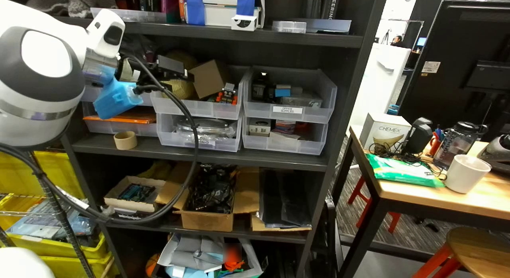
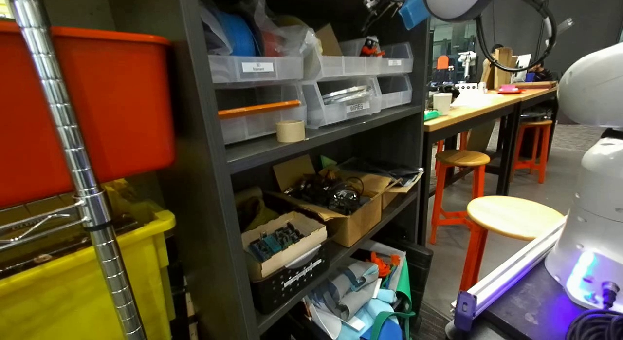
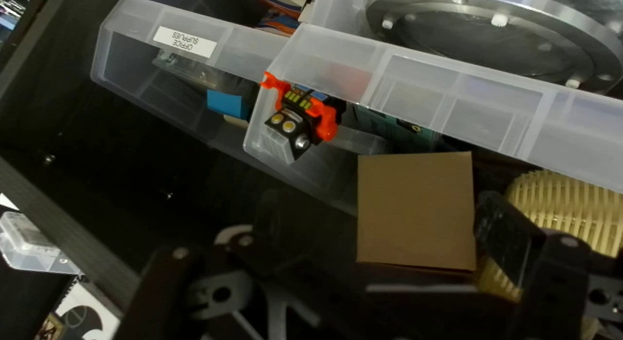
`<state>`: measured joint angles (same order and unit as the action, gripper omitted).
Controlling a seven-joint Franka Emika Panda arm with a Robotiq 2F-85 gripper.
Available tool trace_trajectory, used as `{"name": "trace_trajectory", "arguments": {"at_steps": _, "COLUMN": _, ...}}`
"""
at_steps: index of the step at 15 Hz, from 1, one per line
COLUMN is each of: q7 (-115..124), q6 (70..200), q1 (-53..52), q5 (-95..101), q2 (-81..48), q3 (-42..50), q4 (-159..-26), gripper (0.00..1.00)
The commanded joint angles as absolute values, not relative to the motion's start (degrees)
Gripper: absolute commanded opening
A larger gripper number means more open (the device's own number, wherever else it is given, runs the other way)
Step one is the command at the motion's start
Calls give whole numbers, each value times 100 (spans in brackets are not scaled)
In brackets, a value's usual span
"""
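The claw (image 3: pixel 382 208) was held, jaws spread wide, near the clear bin (image 1: pixel 211 109). Just to the claw's right in an exterior view, the cardboard box (image 1: pixel 210 79) was seen; contact could not be told. Farther right, the toy robot (image 1: pixel 227 95) was perched by the bin's near rim.

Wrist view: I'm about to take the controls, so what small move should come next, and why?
Probably ease the claw slowly toward the cardboard box: the jaws stand open, holding nothing, and the box shows between them, while the toy robot sits off to its upper left in this view.
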<state>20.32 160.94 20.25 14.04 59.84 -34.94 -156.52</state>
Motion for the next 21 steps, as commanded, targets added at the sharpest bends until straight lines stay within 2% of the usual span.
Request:
{"name": "trace_trajectory", "arguments": {"at_steps": 1, "q7": 2023, "q6": 16081, "q1": 2017, "q5": 1403, "q2": 5979, "q3": -3485, "q4": -15646, "gripper": 100}}
{"name": "trace_trajectory", "arguments": {"at_steps": 8, "q7": 1751, "q6": 15969, "q1": 1694, "q5": 1365, "q2": 5742, "q3": -3300, "q4": -15588, "gripper": 100}}
{"name": "trace_trajectory", "arguments": {"at_steps": 21, "q7": 277, "q6": 15110, "q1": -930, "q5": 1382, "q2": 5140, "q3": -2264, "q4": -15953, "gripper": 100}}
